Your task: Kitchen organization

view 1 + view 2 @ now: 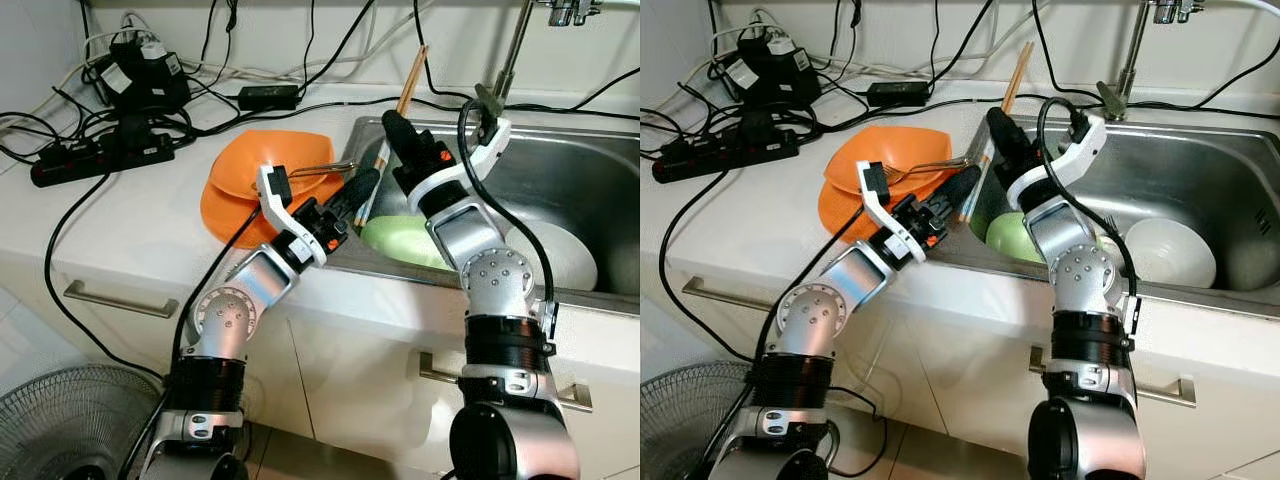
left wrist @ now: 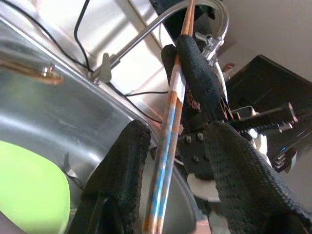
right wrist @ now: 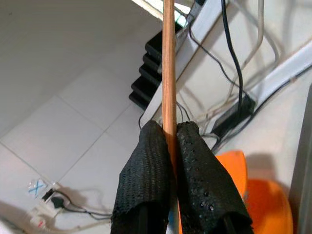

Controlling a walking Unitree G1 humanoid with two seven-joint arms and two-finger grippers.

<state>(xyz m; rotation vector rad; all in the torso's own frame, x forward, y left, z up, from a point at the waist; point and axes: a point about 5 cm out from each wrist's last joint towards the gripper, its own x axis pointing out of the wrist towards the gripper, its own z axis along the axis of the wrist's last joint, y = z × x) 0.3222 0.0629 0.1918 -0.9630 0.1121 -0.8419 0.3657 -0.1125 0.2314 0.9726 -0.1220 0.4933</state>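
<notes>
Right gripper [image 1: 396,128] is clamped on the chopsticks [image 1: 411,78] over the sink's [image 1: 600,160] left rim, left gripper [image 1: 362,186] spread around them — handover looks next, needing those fingers to close.

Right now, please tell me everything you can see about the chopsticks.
The chopsticks are a thin pair, wooden-looking, reddish-brown, with a pale blue-and-white patterned lower part. They stand tilted at the left end of the steel sink, upper ends leaning toward the wall. The right gripper is shut on them partway up; the left gripper is open around the lower part. Whether the bottom tips touch the sink is hidden.
</notes>
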